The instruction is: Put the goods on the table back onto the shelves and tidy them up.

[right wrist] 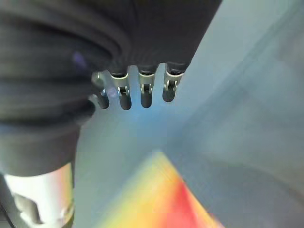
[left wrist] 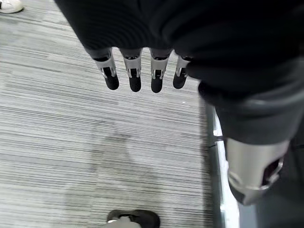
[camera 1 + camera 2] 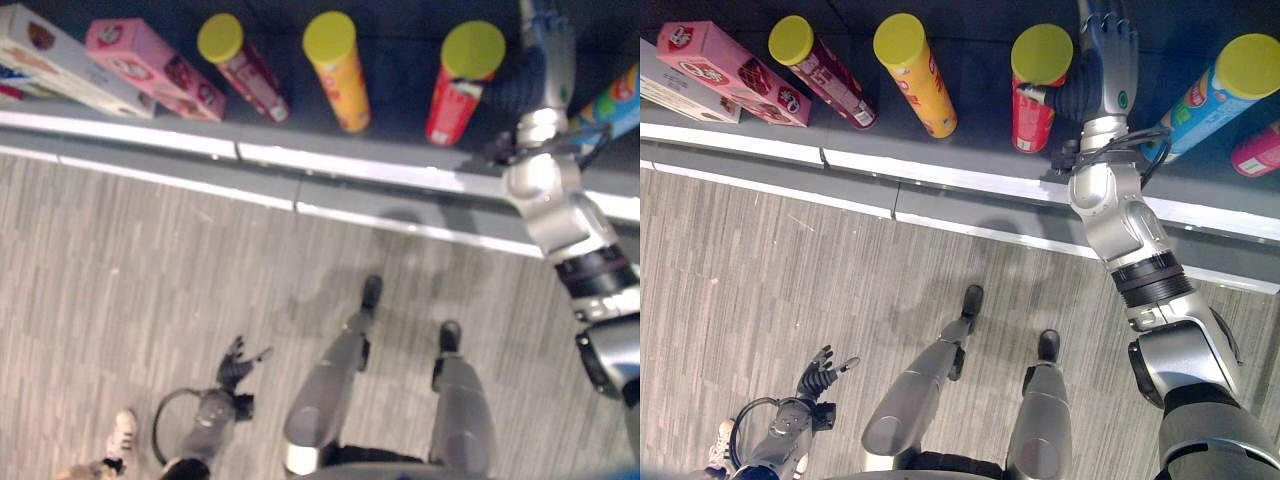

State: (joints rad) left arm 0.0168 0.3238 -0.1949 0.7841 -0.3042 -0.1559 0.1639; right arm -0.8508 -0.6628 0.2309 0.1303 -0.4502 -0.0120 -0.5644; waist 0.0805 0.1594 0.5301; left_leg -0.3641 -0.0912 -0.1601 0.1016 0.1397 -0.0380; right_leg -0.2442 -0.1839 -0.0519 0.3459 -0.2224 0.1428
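Observation:
Several tubes with yellow lids stand on the dark shelf [image 3: 970, 160]: a dark red tube [image 3: 830, 75], an orange tube [image 3: 920, 85], a red tube [image 3: 1032, 110] and a blue tube [image 3: 1210, 100]. My right hand [image 3: 1105, 50] reaches over the shelf between the red tube and the blue tube, close beside the red one. Its fingers [image 1: 145, 92] are straight and hold nothing; a blurred red and yellow surface [image 1: 161, 199] lies under them. My left hand [image 3: 820, 375] hangs low at my side over the floor, its fingers [image 2: 134, 76] straight and empty.
A pink box [image 3: 735, 72] and a white box [image 3: 60, 65] lie at the shelf's left end. A pink tube [image 3: 1258, 152] shows at the far right. The shelf's grey front ledge [image 3: 300, 170] runs across. A person's white shoe [image 3: 122, 432] stands on the grey floor at lower left.

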